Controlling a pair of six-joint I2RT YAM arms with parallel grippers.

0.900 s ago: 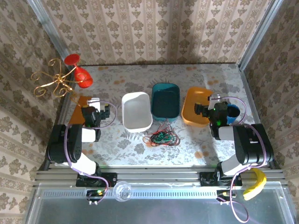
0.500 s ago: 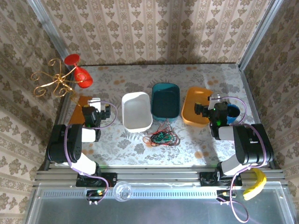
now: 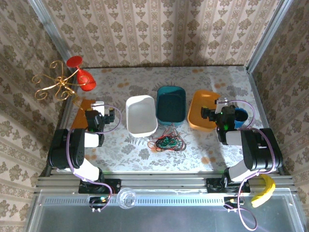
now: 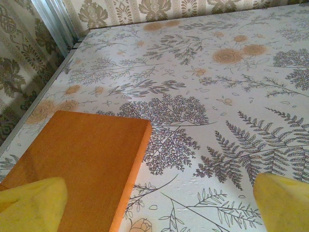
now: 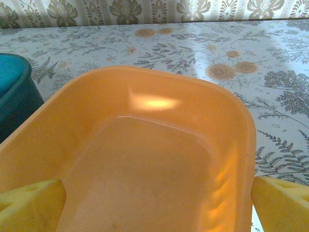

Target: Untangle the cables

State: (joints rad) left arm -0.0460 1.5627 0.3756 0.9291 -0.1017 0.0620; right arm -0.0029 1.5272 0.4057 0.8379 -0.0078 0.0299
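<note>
Cables [image 3: 166,142] first: you've got one tangle of thin wires, red-orange, green and dark ones knotted together, and I can't count the separate loops from up top. It's lying on the flowery tablecloth [image 3: 203,82], just in front of the white and teal tubs, between your two arms and touching neither claw.

Three plastic tubs stand in a row: a white rectangular tub [image 3: 141,115], a teal tub [image 3: 171,104] and an orange tub [image 3: 202,110], and all three show bare bottoms.

One flat orange block [image 4: 82,164] sits by your left claw [image 4: 159,203], its near end cut off in the left wrist view. Both claws are spread wide with nothing between the yellow pads [image 4: 31,205]. Your right claw [image 5: 157,203] hangs over the orange tub.

Something blue [image 3: 240,117] is half hidden behind the right wrist, can't tell what it is. One yellow banana [image 3: 264,189] lies on the frame beside the right arm's base.
</note>
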